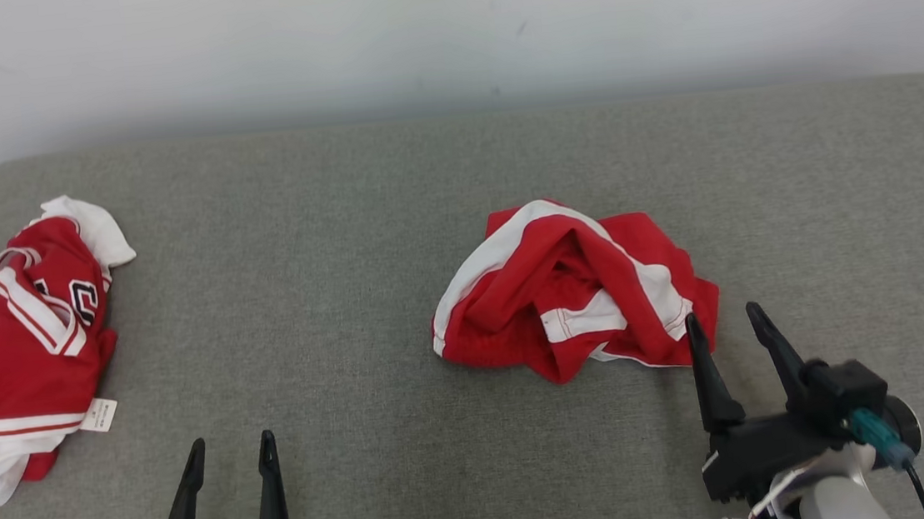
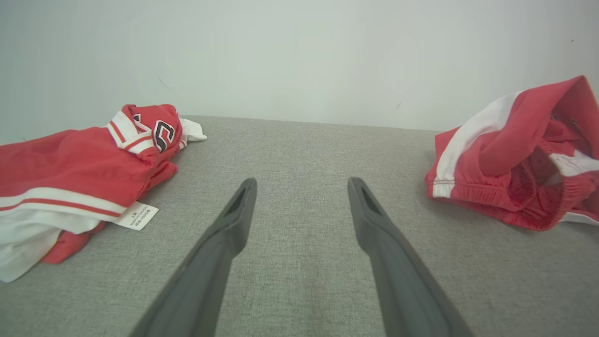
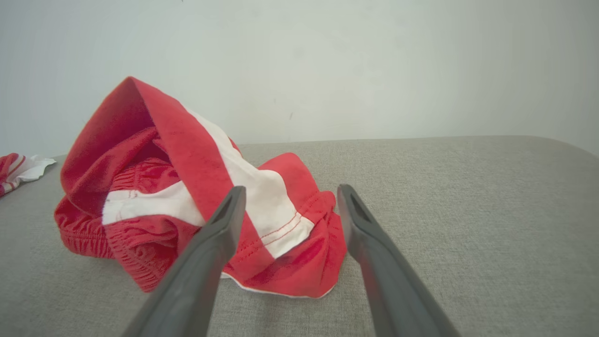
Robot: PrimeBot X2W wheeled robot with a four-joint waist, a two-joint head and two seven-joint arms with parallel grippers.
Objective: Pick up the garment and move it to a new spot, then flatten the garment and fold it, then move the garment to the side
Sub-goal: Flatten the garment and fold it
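Pick-up not yet made: the right gripper (image 1: 722, 314) hangs at the near right edge of the crumpled garment (image 1: 574, 300), jaws spread and empty.

The red-and-white garment lies bunched a little right of the middle of the grey padded surface (image 1: 357, 202), well apart from a second red-and-white garment (image 1: 11, 357) at the far left. The heap's long axis runs roughly left to right across the head view, dipping slightly toward the robot at its right end; its gathered elastic opening seems to face the robot's left (the crumpling hides any clear top or bottom). The left gripper (image 1: 231, 439) hovers over bare surface, fingers parted, holding nothing. Next, I judge, the right fingers must drop onto the near fold and close on enough cloth to lift.
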